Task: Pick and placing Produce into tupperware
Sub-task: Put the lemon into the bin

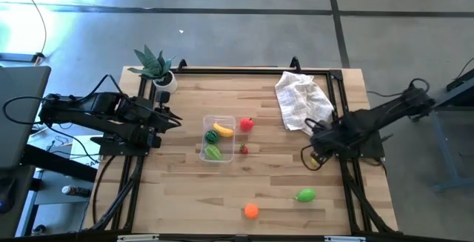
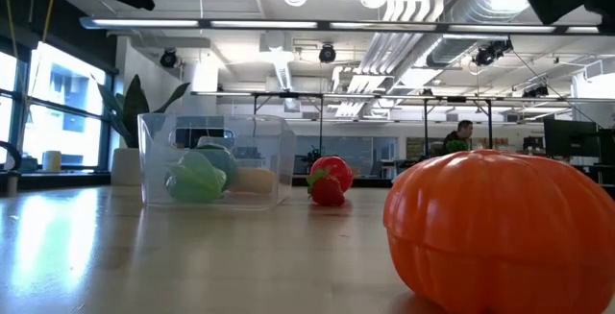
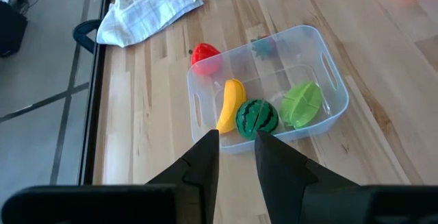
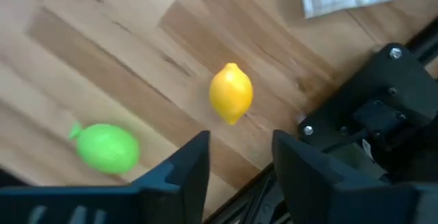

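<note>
Our right hand (image 4: 239, 159), fingers spread and empty, hovers at frame right above the lemon (image 4: 231, 92) on the surface; next we lower and pinch it. The tupperware (image 1: 220, 121) sits centre; our left hand (image 3: 236, 148) is slightly open.

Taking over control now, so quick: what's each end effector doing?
Left end effector: slightly open, holding nothing.
Right end effector: open, empty, lemon beyond it.

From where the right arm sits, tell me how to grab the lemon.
Grip the lemon across its rounded middle, coming down from above. It lies bare on the table, with pointed tips at both ends that would slip; the right gripper is already close.
</note>
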`<state>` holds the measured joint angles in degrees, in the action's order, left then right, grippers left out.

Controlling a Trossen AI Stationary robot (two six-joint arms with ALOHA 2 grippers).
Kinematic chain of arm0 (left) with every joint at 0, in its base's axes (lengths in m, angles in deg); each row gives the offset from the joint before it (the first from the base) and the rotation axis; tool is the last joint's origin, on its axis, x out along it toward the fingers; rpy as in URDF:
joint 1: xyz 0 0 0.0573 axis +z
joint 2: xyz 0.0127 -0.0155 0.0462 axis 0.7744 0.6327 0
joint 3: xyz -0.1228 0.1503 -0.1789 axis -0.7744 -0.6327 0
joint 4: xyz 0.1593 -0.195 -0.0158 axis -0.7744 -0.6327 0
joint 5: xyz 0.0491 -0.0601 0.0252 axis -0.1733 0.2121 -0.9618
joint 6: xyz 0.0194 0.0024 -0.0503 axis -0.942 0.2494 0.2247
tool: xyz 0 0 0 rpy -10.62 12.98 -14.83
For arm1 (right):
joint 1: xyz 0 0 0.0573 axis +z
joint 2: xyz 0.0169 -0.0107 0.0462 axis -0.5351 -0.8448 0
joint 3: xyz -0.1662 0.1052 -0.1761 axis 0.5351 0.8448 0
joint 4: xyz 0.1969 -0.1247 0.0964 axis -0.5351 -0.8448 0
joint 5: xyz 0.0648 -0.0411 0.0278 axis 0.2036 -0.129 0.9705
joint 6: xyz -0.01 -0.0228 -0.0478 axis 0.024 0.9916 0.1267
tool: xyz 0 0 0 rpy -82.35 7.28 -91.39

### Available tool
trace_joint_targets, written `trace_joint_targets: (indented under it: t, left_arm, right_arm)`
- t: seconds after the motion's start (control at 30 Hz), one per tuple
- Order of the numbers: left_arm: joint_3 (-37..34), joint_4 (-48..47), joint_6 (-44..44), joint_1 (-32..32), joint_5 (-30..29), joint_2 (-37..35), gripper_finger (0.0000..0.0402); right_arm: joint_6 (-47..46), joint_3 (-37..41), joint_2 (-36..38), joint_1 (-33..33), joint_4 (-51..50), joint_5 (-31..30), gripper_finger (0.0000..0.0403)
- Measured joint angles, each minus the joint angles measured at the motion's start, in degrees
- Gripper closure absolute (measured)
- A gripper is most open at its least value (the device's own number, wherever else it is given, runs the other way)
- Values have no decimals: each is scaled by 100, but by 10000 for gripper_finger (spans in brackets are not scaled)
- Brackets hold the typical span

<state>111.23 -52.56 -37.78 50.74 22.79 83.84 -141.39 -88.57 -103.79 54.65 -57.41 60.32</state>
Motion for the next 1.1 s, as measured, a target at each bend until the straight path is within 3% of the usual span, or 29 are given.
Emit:
trace_joint_targets:
  t: [0.33,0.83,1.1]
  left_arm:
    - [0,0,0,-1,0,0,316]
    - [0,0,0,-2,0,0,316]
    - [0,1,0,-1,-2,0,316]
  right_arm:
    - [77,7,-1210,0,-5,-166,235]
    - [-1626,28,-1409,572,-6,-334,235]
    - [-2403,1161,-1416,1002,1278,-176,235]
